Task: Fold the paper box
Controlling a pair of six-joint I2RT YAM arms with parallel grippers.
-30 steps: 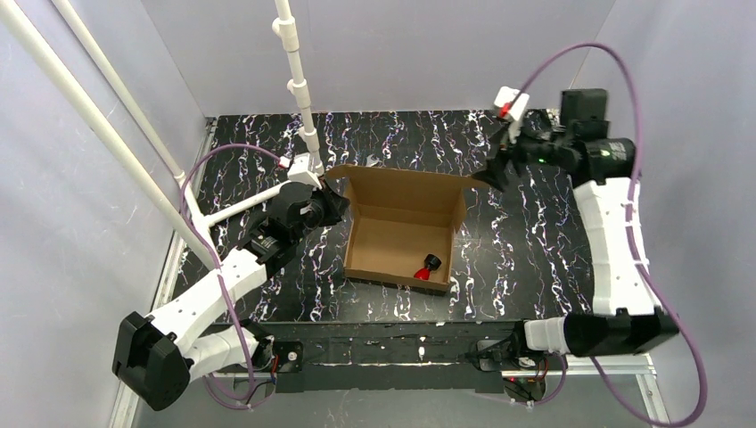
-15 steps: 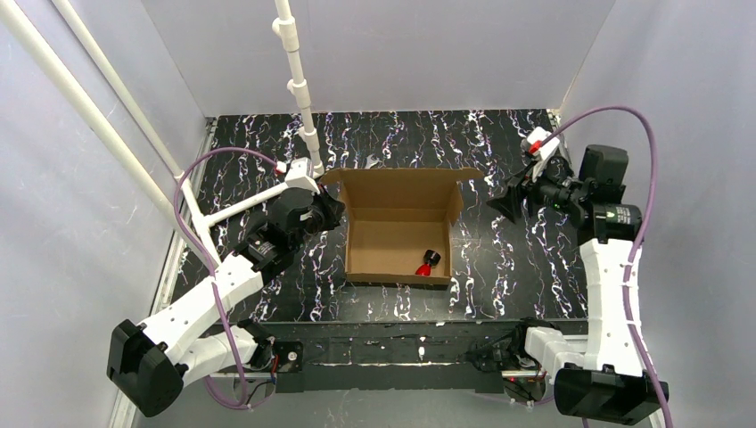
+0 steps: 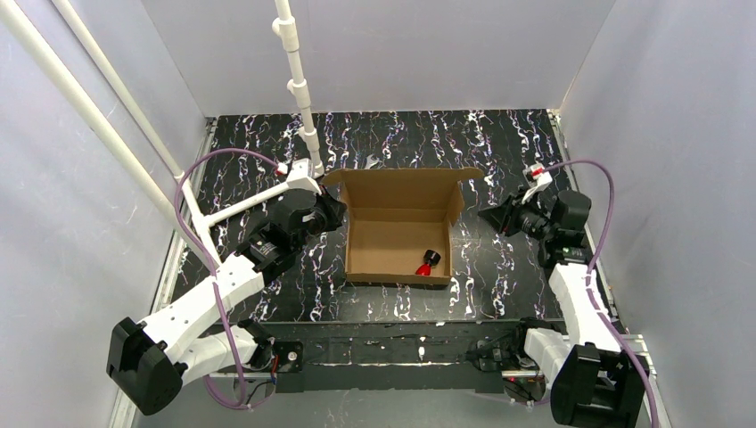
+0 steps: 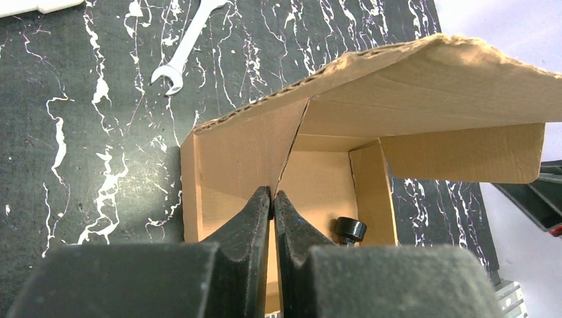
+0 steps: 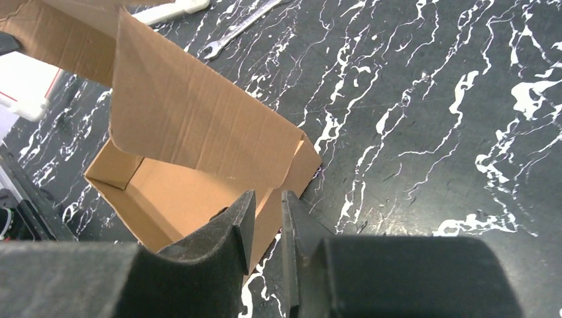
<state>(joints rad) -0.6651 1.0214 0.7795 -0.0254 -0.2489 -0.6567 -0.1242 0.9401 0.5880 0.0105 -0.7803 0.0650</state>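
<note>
While left fingers (image 4: 246,222) sit closed against the paper box (image 3: 401,189), right fingers (image 5: 233,228) hang slightly parted nearby.

My right pincer (image 5: 267,215) hangs low over the black, white-veined counter (image 5: 424,132). Its jaws are a narrow gap apart and I see nothing between them. Just to its left sits the paper box (image 5: 179,192), open at the top, with a round-cornered flap (image 5: 192,126) standing above its right side. Beyond the box, on the far side, a wrench (image 5: 240,28) lies flat on the counter.
</note>
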